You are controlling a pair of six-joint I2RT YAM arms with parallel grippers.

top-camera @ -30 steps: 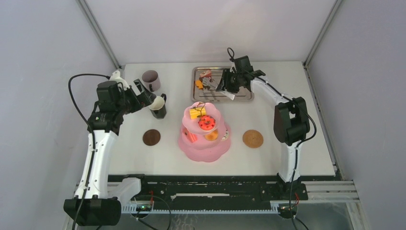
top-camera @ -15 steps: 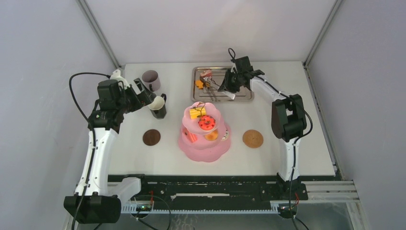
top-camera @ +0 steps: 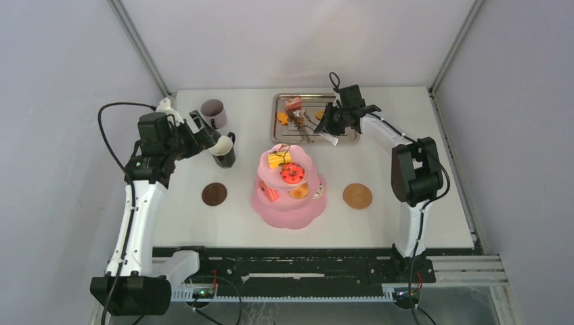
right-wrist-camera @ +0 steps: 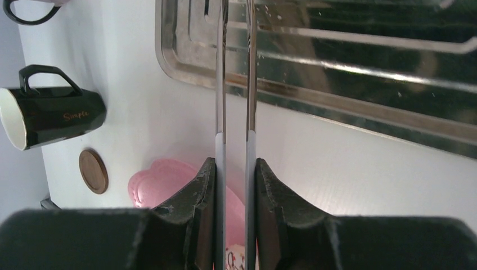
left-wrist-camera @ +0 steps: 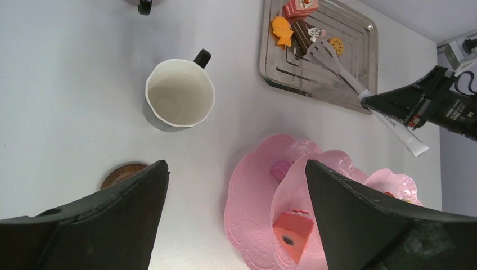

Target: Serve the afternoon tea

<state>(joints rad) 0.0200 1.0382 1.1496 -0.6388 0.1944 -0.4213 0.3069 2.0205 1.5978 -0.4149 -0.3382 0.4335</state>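
Pink, orange and brown toy cakes [left-wrist-camera: 304, 35] lay clustered at the left end of the steel tray [left-wrist-camera: 354, 31]. The tongs [left-wrist-camera: 343, 73] reached in, their tips beside the brown slice. The right fingers [right-wrist-camera: 205, 185] were narrow, clamped on the tongs' white handles. To lift well, I judged, the tips should straddle one cake alone, squeeze gently and rise level before crossing to the pink stand [top-camera: 288, 213] mid-desk [top-camera: 420, 169]. The left fingers [left-wrist-camera: 112, 214] gaped wide above the black mug [left-wrist-camera: 180, 93], holding nothing. Counted: four cakes on the tray, about five on the stand, two mugs including the mauve mug [top-camera: 213, 113], two coasters [top-camera: 214, 194], one pair of tongs.
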